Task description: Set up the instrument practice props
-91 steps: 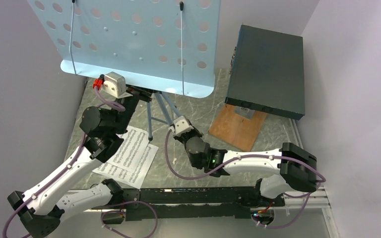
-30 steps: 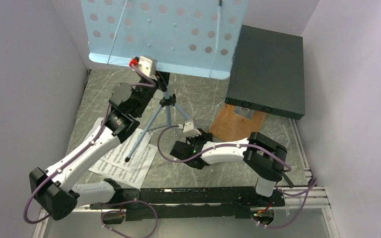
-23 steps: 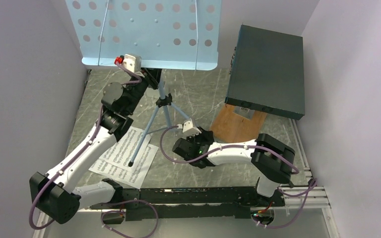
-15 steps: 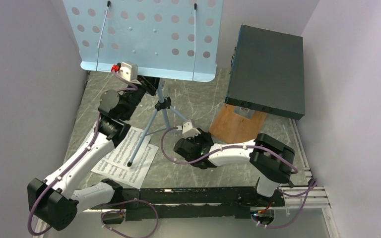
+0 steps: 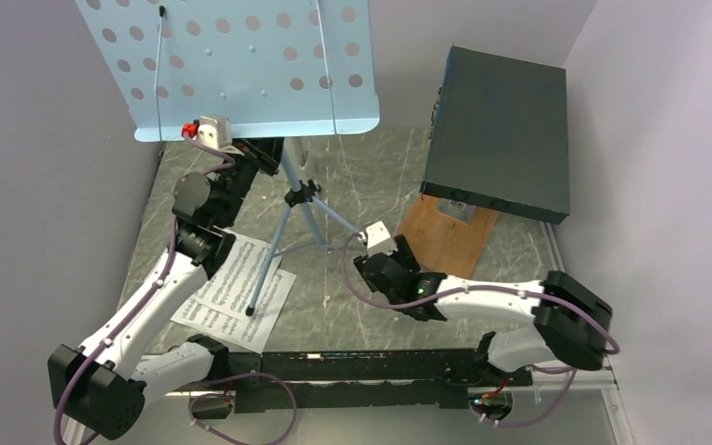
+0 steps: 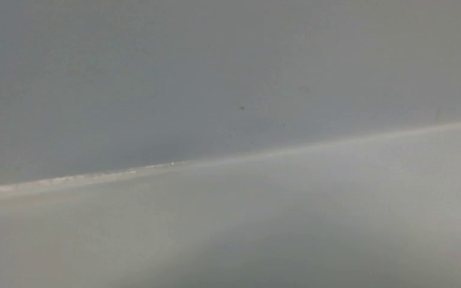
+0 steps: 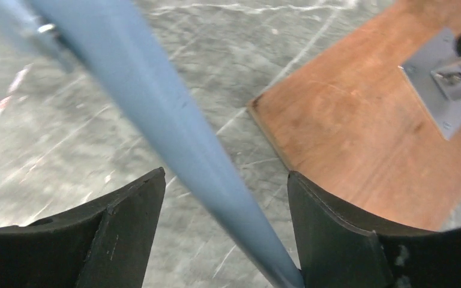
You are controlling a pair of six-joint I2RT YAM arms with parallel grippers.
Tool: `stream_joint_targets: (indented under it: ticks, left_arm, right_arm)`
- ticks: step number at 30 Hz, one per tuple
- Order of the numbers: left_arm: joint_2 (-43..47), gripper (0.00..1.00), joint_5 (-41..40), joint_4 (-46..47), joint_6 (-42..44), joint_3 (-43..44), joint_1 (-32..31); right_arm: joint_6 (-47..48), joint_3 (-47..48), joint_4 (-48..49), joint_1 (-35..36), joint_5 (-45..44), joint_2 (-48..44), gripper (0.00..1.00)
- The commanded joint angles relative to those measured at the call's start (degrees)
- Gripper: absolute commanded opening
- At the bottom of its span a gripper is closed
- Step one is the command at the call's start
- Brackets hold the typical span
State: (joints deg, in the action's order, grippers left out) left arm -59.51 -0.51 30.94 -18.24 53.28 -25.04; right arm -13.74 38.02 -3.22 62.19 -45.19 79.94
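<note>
The table [image 5: 371, 185] has a grey, stone-look top crossed by thin white veins. Plain pale lilac-grey walls close it in on three sides: the left wall [image 5: 37, 185], the back wall [image 5: 408, 37] and the right wall [image 5: 667, 139]. At the far right a big dark box [image 5: 501, 130] lies on a wooden board [image 5: 440, 241], whose near corner sticks out from under it. A small grey metal plate [image 7: 444, 84] sits flat on the board. The light is soft and even, the shadows faint.
</note>
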Motion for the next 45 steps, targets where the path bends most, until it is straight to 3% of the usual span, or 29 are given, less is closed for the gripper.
stream_joint_targets:
  ticks: [1,5,8,14,24,31,37,45]
  left_arm:
    - [0.9,0.0,3.3,12.7,-6.7,5.8,-0.5]
    - [0.0,0.0,8.6,10.7,-3.0,7.6,-3.1]
    - [0.0,0.0,6.8,9.2,1.9,8.0,-8.6]
    - [-1.3,0.0,3.9,9.7,2.1,7.5,-14.5]
    - [-3.5,0.0,-13.2,15.0,7.9,4.0,-27.1]
    - [-6.3,0.0,-20.3,20.6,14.9,3.2,-34.2]
    - [-7.0,0.0,-24.0,22.5,16.9,2.4,-36.7]
    - [-7.9,0.0,-26.7,21.8,18.6,1.5,-39.4]
  right_arm:
    - [4.6,-4.5,9.4,-2.3,20.2,-8.1,0.79]
    - [6.9,-4.8,11.4,-3.9,30.8,-13.1,0.88]
    - [7.9,-3.5,11.4,-5.0,35.3,-15.2,0.91]
    - [7.4,-3.2,12.3,-7.9,38.1,-16.6,0.92]
    - [5.3,-3.5,13.6,-10.4,41.0,-17.7,0.88]
    - [6.1,-3.3,11.5,-12.0,38.1,-19.2,0.69]
    - [7.6,-6.1,9.1,-15.9,36.8,-24.3,0.66]
    - [18.5,-9.4,11.4,-17.8,41.2,-25.7,0.21]
